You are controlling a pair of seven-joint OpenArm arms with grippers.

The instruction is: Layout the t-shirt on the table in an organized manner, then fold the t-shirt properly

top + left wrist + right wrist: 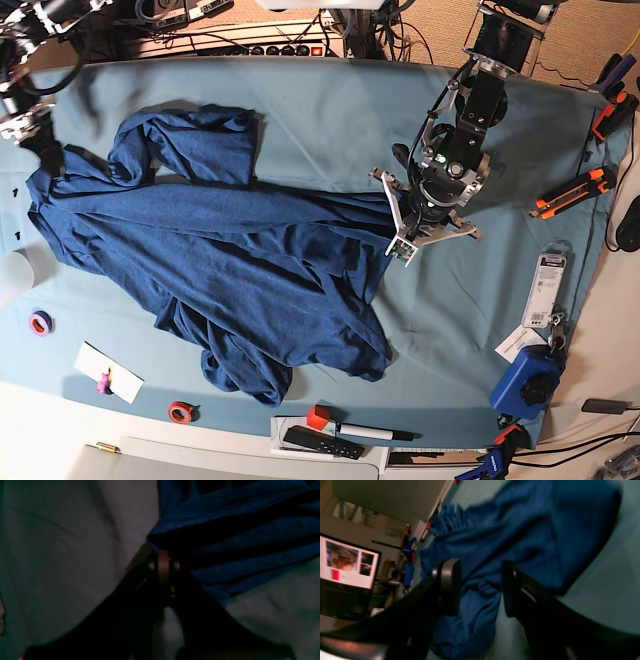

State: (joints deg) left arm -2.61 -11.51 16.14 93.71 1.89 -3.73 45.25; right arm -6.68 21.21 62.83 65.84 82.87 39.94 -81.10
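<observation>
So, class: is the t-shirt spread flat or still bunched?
Still bunched: the t-shirt lies creased and twisted on the table, one end pinched in the shut left pincer.

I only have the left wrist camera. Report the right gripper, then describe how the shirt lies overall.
Observer: The right gripper is open. Its jaws stand apart, and the t-shirt shows between them, unclamped.
Operator: Give me that arm's position.
Observer: It is at the far corner of the table, on the base view's left, by the shirt's edge. It looks blurred there.
Operator: Now the shirt's shape.
Observer: It is crumpled, not flat. It stretches from that corner across to your left gripper, and a bunched part lies near the front edge.
</observation>
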